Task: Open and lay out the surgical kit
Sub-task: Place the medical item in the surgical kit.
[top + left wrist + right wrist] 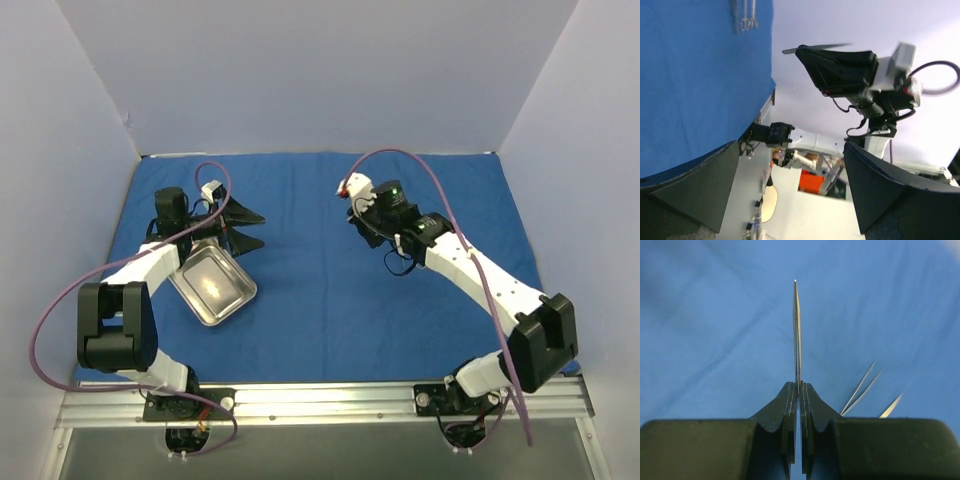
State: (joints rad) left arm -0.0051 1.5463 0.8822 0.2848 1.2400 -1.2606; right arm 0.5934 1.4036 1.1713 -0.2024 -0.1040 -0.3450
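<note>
Right wrist: right fingers (775,415) pinch a thin instrument (796,330), base hidden; left fingers (245,213) spread.

Cloth wrap (320,280): royal blue, opened out flat over the table, lightly creased.
Steel tray (213,285): small, rectangular, shiny, open side up, lying diagonally on the cloth's left part.
Slender instrument (796,330): silvery, seen edge-on, tip pointing away, near end clamped in the right gripper (798,390).
Thin silvery tips (860,389): on the cloth just right of it.
Ring-handled instruments (745,22): side by side on the cloth.
</note>
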